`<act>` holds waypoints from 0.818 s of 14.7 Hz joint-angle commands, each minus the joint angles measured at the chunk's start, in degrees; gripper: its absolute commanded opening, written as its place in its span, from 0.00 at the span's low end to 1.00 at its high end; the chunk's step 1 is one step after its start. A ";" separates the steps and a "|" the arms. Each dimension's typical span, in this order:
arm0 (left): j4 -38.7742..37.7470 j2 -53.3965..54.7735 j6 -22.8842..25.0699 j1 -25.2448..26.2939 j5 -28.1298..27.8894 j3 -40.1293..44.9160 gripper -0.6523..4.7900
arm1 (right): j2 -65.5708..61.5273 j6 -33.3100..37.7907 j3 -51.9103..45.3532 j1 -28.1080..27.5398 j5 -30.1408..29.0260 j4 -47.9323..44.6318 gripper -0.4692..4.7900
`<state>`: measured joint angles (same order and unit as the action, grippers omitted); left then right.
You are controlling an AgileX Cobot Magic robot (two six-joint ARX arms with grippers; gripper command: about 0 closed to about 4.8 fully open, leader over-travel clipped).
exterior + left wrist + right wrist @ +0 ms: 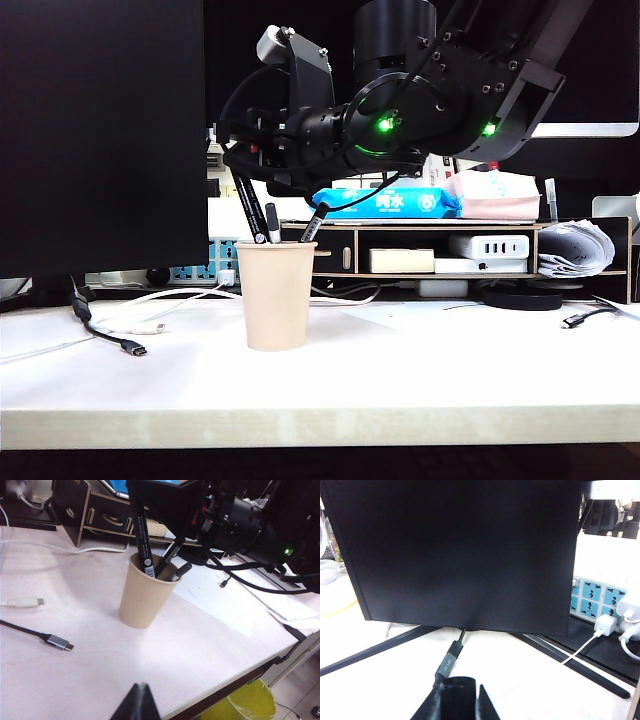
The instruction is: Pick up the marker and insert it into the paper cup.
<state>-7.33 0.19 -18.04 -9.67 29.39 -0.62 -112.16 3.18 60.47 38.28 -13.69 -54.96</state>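
Observation:
The cream paper cup (275, 295) (142, 597) stands upright mid-table. The long black marker (249, 210) (142, 537) leans in it, lower end inside, white label near the rim. Its upper end (460, 697) sits between the fingers of my right gripper (240, 172) (461, 690), which hangs above the cup. The marker lies against one finger, and a thin gap shows at the other. Two other pens (314, 222) (179, 572) also stand in the cup. My left gripper (141, 686) is shut and empty, near the table's front edge, well away from the cup.
A large black monitor (100, 130) stands at the back left. A wooden desk shelf (440, 250) with boxes and tissues is at the back right. Loose USB cables (130, 345) lie left of the cup. A yellow bin (250, 702) sits below the table edge.

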 commanded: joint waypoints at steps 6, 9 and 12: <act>-0.72 0.00 0.07 0.09 0.22 0.07 0.11 | 0.00 -0.09 0.33 0.09 -0.15 -0.63 0.28; -0.72 0.00 0.07 0.09 0.22 0.07 0.11 | 0.07 -0.09 0.33 0.07 -0.15 -0.66 0.28; -0.72 0.00 0.07 0.09 0.22 0.07 0.11 | 2.43 -0.09 0.33 -0.13 -0.17 -0.57 0.18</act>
<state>-7.33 0.19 -18.04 -9.67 29.39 -0.62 -111.18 3.18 60.42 38.28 -13.67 -54.24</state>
